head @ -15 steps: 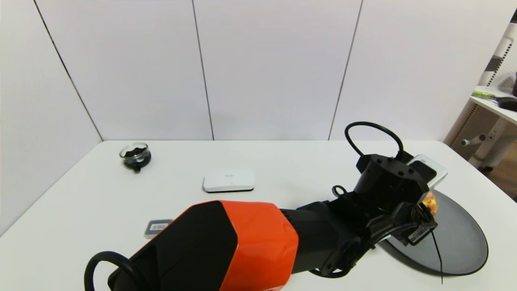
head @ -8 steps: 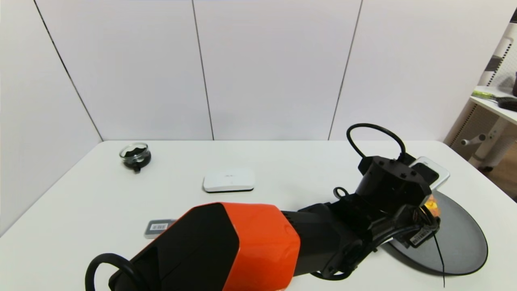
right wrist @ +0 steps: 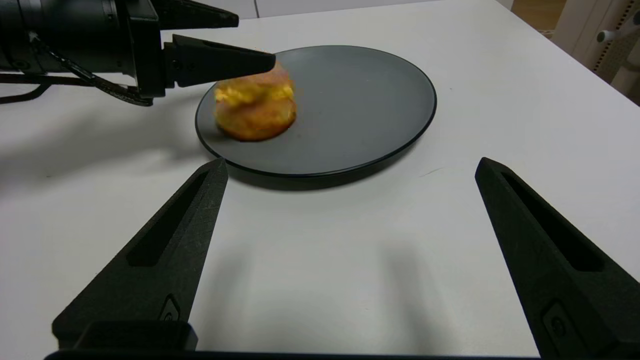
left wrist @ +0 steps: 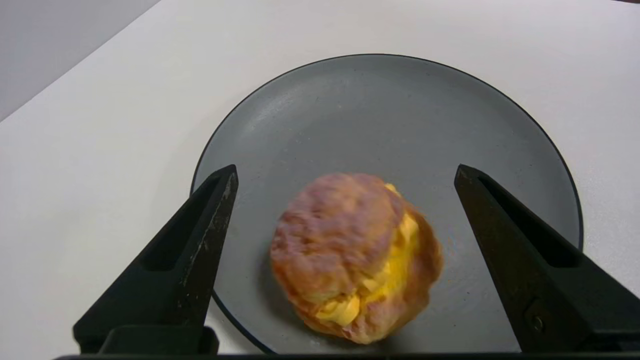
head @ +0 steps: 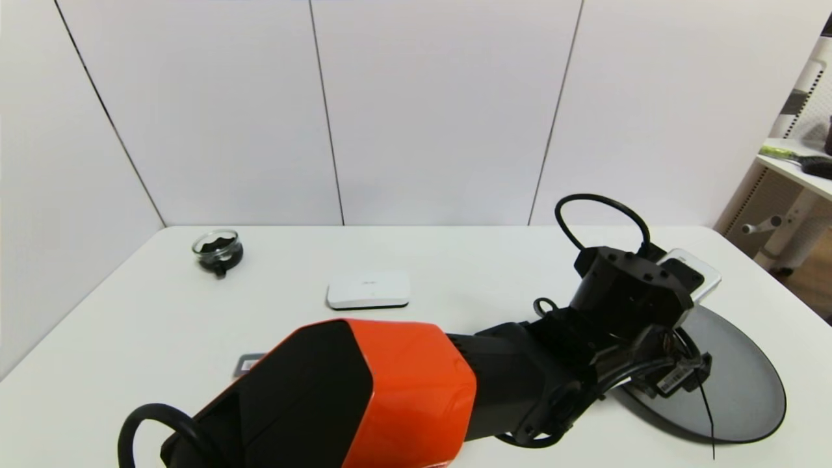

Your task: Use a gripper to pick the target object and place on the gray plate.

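Observation:
The golden-brown cream puff point(left wrist: 350, 250) with yellow filling lies on the gray plate point(left wrist: 400, 110), near the plate's edge. My left gripper point(left wrist: 346, 170) is open just above it, one finger on each side, neither touching it. The right wrist view shows the same: puff point(right wrist: 255, 107) on the plate point(right wrist: 360, 100), with the left gripper point(right wrist: 255, 40) over it. In the head view the left arm reaches across to the plate point(head: 741, 390) and hides the puff. My right gripper point(right wrist: 351, 165) is open and empty, low over the table beside the plate.
A white flat box point(head: 368, 289) sits mid-table. A small glass bowl with dark contents point(head: 218, 249) stands at the far left. A small gray labelled card point(head: 250, 363) lies partly under the left arm. A shelf point(head: 799, 169) stands beyond the table's right edge.
In the head view the puff showed beside the left gripper earlier; now the gripper hides it. The left gripper has opened wider over the plate.

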Motion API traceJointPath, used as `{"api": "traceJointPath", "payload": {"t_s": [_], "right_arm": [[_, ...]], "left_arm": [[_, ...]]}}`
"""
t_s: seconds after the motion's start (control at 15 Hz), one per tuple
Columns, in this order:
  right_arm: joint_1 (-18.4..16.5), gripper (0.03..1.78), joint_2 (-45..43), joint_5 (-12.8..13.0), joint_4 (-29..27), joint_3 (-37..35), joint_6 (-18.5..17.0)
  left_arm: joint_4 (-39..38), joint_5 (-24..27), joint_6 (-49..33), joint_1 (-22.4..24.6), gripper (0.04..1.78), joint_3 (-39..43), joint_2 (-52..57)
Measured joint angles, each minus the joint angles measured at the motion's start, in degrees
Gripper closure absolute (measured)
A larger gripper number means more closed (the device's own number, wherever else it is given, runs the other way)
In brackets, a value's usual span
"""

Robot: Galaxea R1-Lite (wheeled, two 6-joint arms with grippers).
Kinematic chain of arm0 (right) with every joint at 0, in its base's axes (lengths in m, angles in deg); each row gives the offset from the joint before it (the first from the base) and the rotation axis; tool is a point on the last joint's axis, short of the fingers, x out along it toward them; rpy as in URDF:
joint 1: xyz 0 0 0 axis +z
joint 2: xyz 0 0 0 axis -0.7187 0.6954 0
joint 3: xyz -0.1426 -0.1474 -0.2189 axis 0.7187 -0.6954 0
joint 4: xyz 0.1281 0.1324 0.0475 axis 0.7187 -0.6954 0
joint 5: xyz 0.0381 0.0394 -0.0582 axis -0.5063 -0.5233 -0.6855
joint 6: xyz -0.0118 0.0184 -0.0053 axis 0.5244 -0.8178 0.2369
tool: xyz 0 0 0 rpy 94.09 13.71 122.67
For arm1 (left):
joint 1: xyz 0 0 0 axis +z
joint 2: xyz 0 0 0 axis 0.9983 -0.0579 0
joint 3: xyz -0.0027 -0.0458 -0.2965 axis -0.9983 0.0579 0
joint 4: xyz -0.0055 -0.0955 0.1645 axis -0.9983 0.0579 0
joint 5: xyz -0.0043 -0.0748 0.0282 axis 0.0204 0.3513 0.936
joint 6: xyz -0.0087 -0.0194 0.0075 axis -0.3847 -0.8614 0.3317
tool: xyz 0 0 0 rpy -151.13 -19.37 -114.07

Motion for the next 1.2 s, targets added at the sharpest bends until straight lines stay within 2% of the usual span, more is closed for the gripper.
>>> {"api": "traceJointPath", "payload": {"t_s": [0.2, 0.47, 0.8, 1.2], "right_arm": [[0.0, 0.10, 0.0, 0.0, 0.0, 0.0, 0.0], [0.0, 0.10, 0.0, 0.1, 0.0, 0.0, 0.0], [0.0, 0.10, 0.0, 0.0, 0.0, 0.0, 0.0], [0.0, 0.10, 0.0, 0.0, 0.0, 0.0, 0.0]], "left_arm": [[1.1, -0.2, 0.5, 1.9, 0.20, 4.7, 3.7], [1.1, -0.4, 1.3, 8.2, 0.17, 15.1, 11.4], [0.7, -0.5, 1.9, 18.3, 0.15, 31.8, 24.6], [0.5, -0.5, 1.8, 27.9, 0.13, 53.2, 45.2]]}}
